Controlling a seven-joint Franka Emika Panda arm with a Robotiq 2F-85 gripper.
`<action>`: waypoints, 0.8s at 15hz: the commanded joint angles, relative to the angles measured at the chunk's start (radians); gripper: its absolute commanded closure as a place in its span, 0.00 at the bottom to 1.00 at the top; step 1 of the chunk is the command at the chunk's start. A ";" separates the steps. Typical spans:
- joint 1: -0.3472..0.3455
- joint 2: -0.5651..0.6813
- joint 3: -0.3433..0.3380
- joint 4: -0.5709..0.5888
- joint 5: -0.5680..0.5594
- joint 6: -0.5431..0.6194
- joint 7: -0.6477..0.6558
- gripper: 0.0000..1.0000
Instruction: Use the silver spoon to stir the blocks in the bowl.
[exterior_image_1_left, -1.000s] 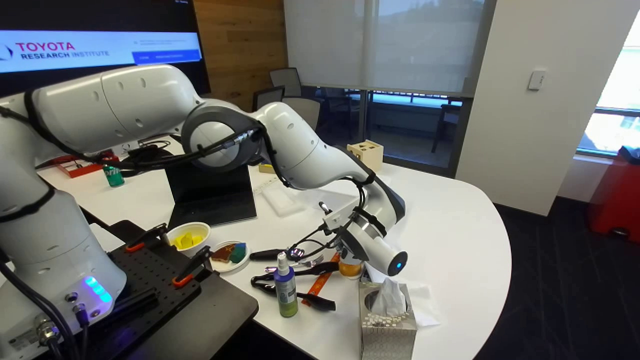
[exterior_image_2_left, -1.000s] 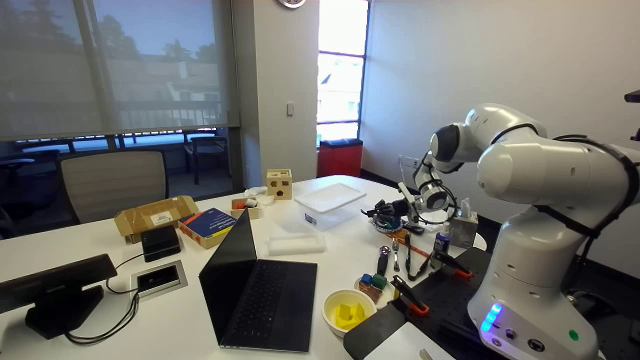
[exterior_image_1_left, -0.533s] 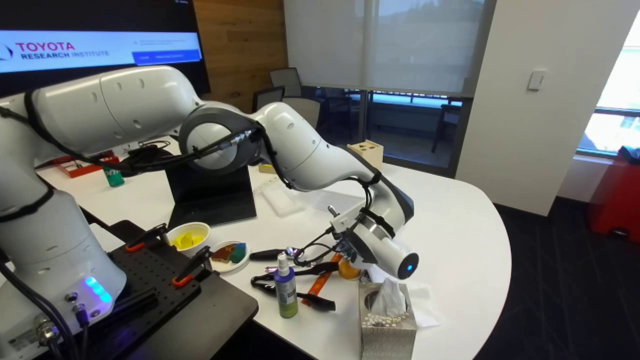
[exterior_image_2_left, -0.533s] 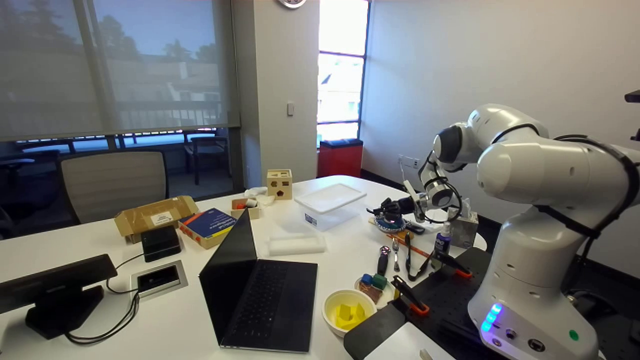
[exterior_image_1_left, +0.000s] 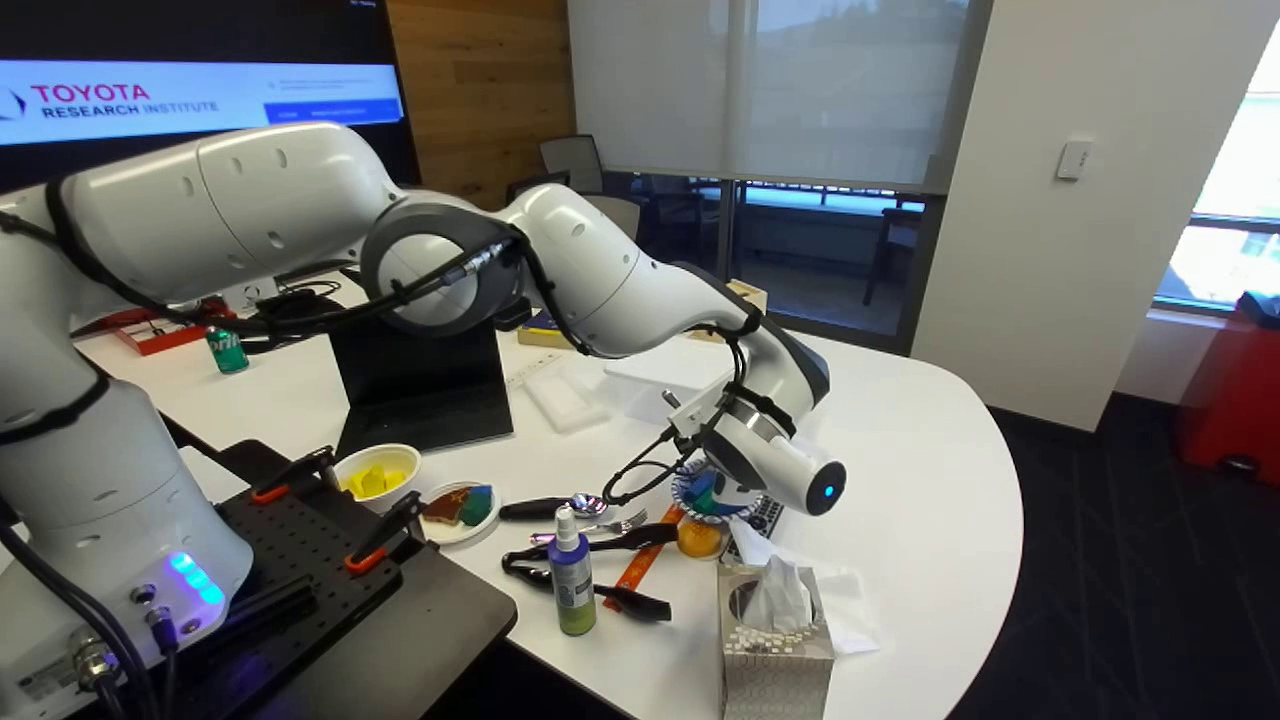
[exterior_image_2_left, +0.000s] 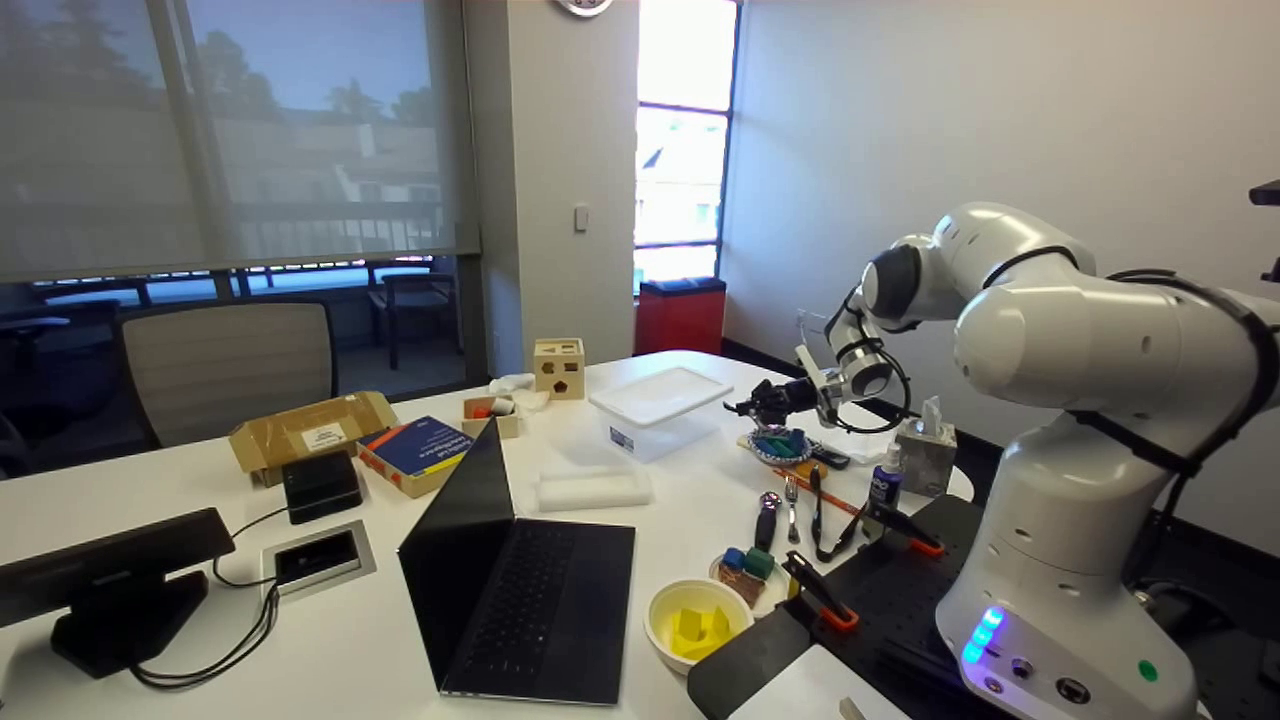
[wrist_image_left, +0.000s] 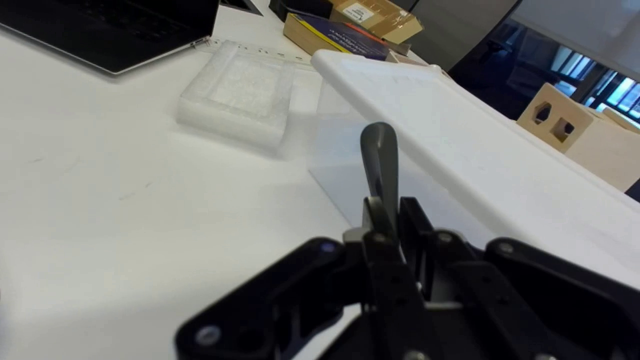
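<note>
The bowl (exterior_image_1_left: 688, 497), with a blue patterned rim, sits on the table; it also shows in an exterior view (exterior_image_2_left: 765, 457). Blue and green blocks (exterior_image_1_left: 706, 494) lie in it, also visible in an exterior view (exterior_image_2_left: 790, 440). My gripper (exterior_image_2_left: 758, 405) is just above the bowl, toward the side of the lidded box. In the wrist view my gripper (wrist_image_left: 390, 202) is shut on the grey metal handle of the spoon (wrist_image_left: 382, 155). The handle's rounded end points away from the fingers. The spoon's other end is hidden in all views.
A clear box with white lid (exterior_image_2_left: 660, 395) stands beside the bowl. A tissue box (exterior_image_1_left: 775, 640), spray bottle (exterior_image_1_left: 573, 570), black tongs (exterior_image_1_left: 640, 538), fork (exterior_image_2_left: 792, 510), and black-handled scoop (exterior_image_2_left: 766, 522) lie nearby. A bowl of yellow pieces (exterior_image_2_left: 690, 655) and a laptop (exterior_image_2_left: 545, 600) are farther off.
My gripper first shifted toward the tissue box side, then rose and moved back toward the lidded box. The bowl and its blocks are now less covered. The spoon stays in the fingers.
</note>
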 joint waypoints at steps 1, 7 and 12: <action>-0.007 -0.005 0.019 -0.005 -0.002 -0.041 0.040 0.97; -0.020 0.042 0.037 0.015 0.011 -0.096 0.082 0.97; -0.027 0.080 0.029 0.032 0.017 -0.087 0.114 0.97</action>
